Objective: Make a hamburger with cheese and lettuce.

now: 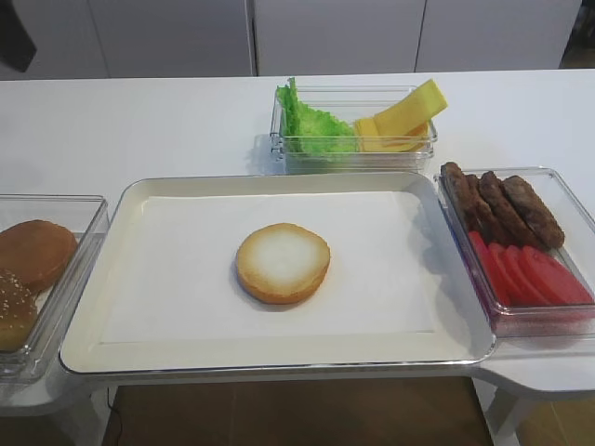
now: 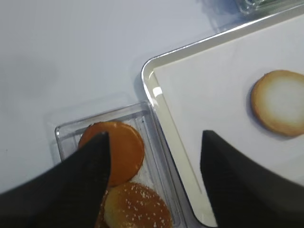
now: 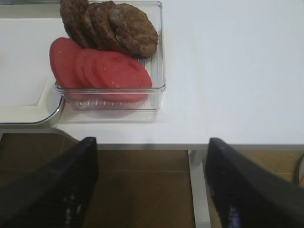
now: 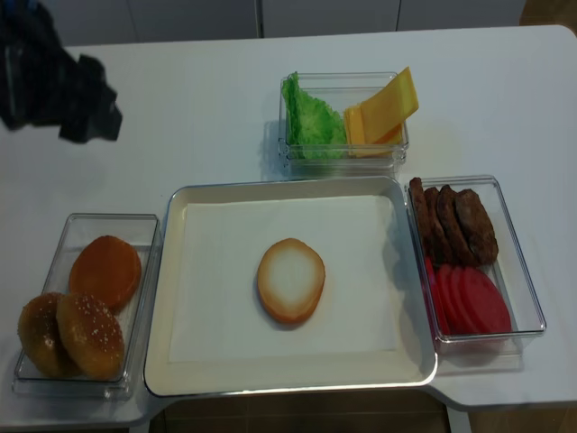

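A flat bun half (image 1: 283, 263) with a pale cut face up lies alone in the middle of the tray (image 1: 130, 200). It also shows in the realsense view (image 4: 290, 280) and the left wrist view (image 2: 280, 109). The lettuce (image 1: 311, 121) and the leaning cheese slices (image 1: 404, 116) share a clear box behind the tray. My left gripper (image 2: 156, 137) is open and empty, high above the bun box's right edge. My right gripper (image 3: 152, 142) is open and empty, off the table's front edge over the floor. Only my left gripper's jaws show in the exterior views.
A clear box (image 4: 27, 361) left of the tray holds domed and sesame buns (image 4: 105, 271). A clear box (image 4: 532, 307) to the right holds patties (image 4: 455, 221) and tomato slices (image 4: 469, 302). The left arm (image 4: 54, 81) is a dark blur at the far left.
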